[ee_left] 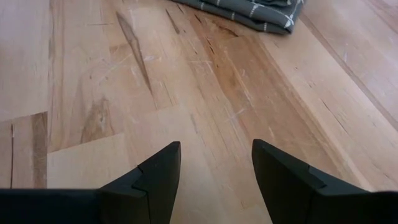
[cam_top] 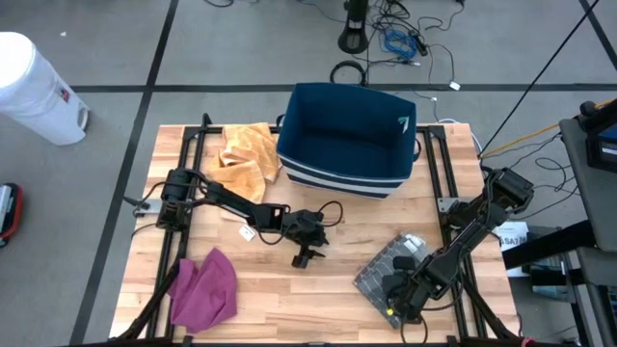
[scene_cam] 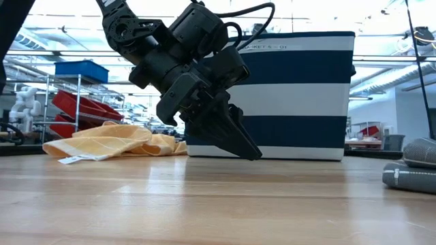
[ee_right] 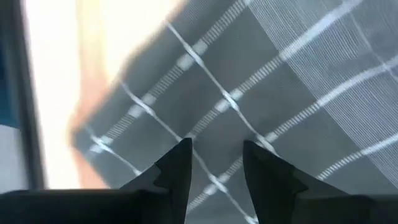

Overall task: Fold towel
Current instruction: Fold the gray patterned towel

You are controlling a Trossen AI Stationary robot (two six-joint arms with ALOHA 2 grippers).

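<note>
grey checked towel (cam_top: 390, 267) | yellow towel (cam_top: 243, 154) | magenta cloth (cam_top: 205, 287) | navy-white striped bin (cam_top: 349, 141)

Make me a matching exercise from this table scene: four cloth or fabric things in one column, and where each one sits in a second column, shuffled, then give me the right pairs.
Things:
1. yellow towel
2. purple towel
3. grey checked towel
4. blue striped basket

Places:
A. near edge of the table, on the left arm's side
B. far middle of the table
C. under the right gripper, on the right arm's side
D. far side, just left of the basket

Pairs: 1-D, 2-A, 3-C, 4-B
</note>
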